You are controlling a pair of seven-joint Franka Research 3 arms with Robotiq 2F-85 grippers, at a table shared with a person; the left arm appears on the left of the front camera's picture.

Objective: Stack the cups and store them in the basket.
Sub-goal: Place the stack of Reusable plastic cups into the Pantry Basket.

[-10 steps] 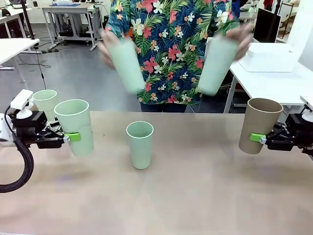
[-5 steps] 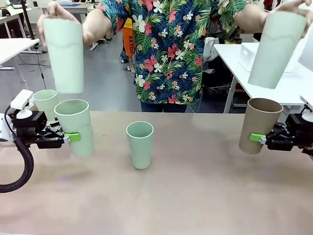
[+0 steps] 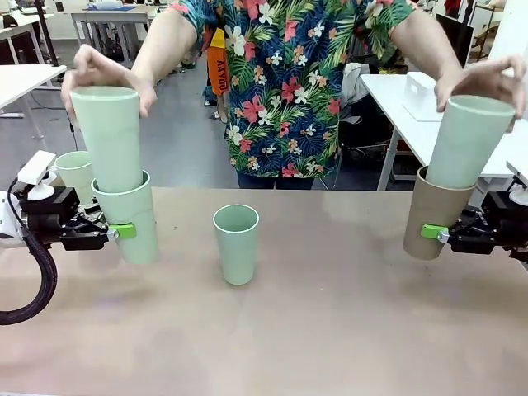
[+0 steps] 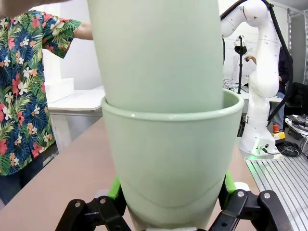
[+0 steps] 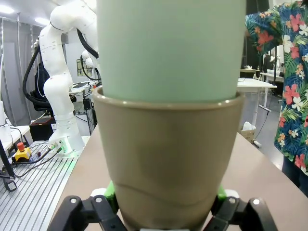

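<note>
Brown table (image 3: pixel 330 330) is carrying middle mint cup (image 3: pixel 236 243), which is standing upright and apart from both arms. Person (image 3: pixel 289 82) at far side is reaching out with both hands. Hand on left (image 3: pixel 103 70) is holding upper mint cup (image 3: pixel 107 136) partly inside lower mint cup (image 3: pixel 136 210). Hand on right (image 3: pixel 487 78) is holding right mint cup (image 3: pixel 470 148) partly inside tan cup (image 3: pixel 433 206). Left gripper (image 3: pixel 134 232) is pinching lower mint cup low on its wall, above table. Right gripper (image 3: pixel 427 233) is pinching tan cup, which is leaning slightly. Small back cup (image 3: pixel 77 173) is showing behind left arm.
</note>
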